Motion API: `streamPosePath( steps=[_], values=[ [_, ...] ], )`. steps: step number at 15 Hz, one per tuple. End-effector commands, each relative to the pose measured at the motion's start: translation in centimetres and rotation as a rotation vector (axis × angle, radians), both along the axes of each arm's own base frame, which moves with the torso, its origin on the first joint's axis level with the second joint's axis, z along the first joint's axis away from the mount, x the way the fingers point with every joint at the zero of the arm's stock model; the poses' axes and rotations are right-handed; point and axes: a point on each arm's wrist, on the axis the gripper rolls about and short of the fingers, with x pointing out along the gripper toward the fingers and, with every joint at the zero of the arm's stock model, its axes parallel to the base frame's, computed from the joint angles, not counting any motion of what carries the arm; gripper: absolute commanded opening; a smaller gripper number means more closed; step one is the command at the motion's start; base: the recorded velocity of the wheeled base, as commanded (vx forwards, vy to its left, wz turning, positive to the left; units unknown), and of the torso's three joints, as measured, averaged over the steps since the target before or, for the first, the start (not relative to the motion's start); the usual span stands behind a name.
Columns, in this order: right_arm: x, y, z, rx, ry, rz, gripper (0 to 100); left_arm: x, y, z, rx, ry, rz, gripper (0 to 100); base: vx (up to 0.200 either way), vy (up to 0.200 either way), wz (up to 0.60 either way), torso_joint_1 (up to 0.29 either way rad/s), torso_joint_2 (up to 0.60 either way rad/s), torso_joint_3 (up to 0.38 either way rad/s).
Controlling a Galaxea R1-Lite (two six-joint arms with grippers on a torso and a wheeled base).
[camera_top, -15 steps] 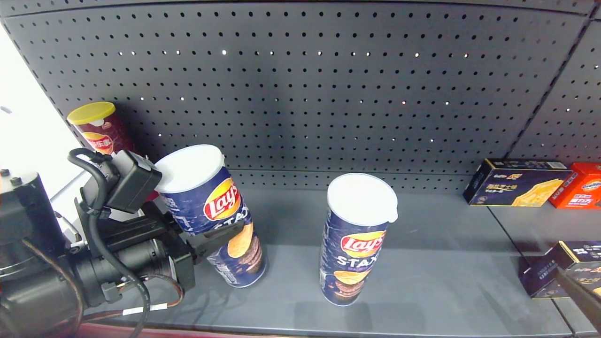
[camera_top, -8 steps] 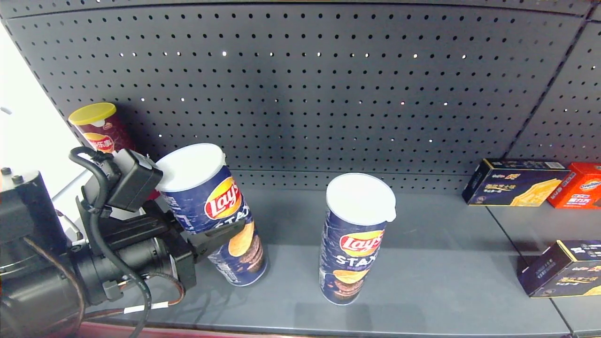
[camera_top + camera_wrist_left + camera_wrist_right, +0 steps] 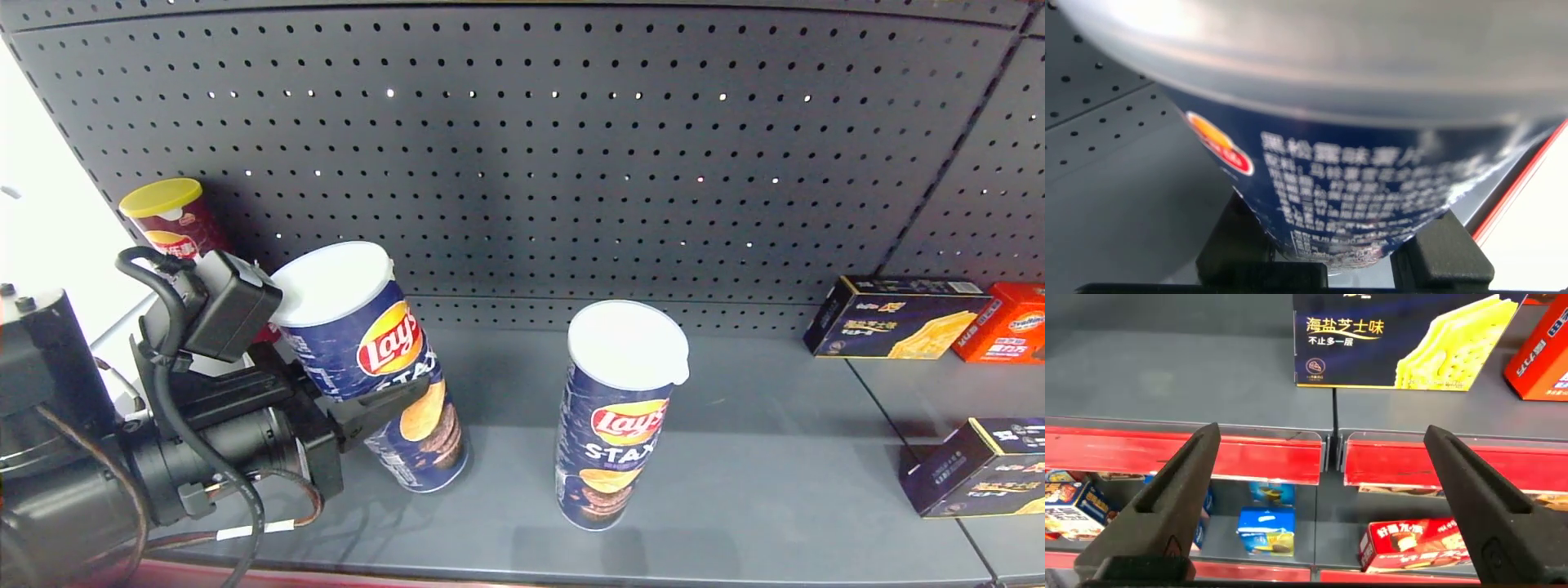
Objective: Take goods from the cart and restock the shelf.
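Placing looks half done: left end effector (image 3: 369,390) pinches a blue cylindrical cardboard chip can with white lid (image 3: 359,343), tilted, base low over the grey metal shelf (image 3: 775,482), left side. Identical can (image 3: 616,425) already stands upright to its right; right end effector (image 3: 1321,441) spread, empty. To do: set upright, release.

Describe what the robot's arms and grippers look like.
Left arm: black, cylindrical joints, a boxy black camera on the wrist, looping black cables, one with a white tag. Right fingers: matte black, long tapered wedges.
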Motion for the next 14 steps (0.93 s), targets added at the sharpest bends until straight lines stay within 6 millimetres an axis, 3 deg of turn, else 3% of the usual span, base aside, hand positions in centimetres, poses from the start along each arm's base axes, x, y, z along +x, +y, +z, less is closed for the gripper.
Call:
streamPosePath(
  steps=[1, 8, 12, 14],
  values=[
    [0.0, 0.0, 0.0, 0.0, -0.002, 0.001, 100, 0.1, 0.0, 0.4, -0.007, -0.013, -0.001, 0, 0.0, 0.0, 0.0, 0.0, 0.0, 0.0],
    [0.0, 0.0, 0.0, 0.0, -0.002, 0.001, 100, 1.2, -0.6, 3.5, -0.107, -0.037, -0.11, 0, 0.0, 0.0, 0.0, 0.0, 0.0, 0.0],
    [0.0, 0.0, 0.0, 0.0, 0.0, 0.001, 100, 4.7, -2.2, 6.1, -0.121, -0.068, -0.111, 0, 0.0, 0.0, 0.0, 0.0, 0.0, 0.0],
    [0.0, 0.0, 0.0, 0.0, 0.0, 0.001, 100, 7.1, -2.0, 5.5, -0.057, -0.05, -0.072, 0, 0.0, 0.0, 0.0, 0.0, 0.0, 0.0]
  ],
)
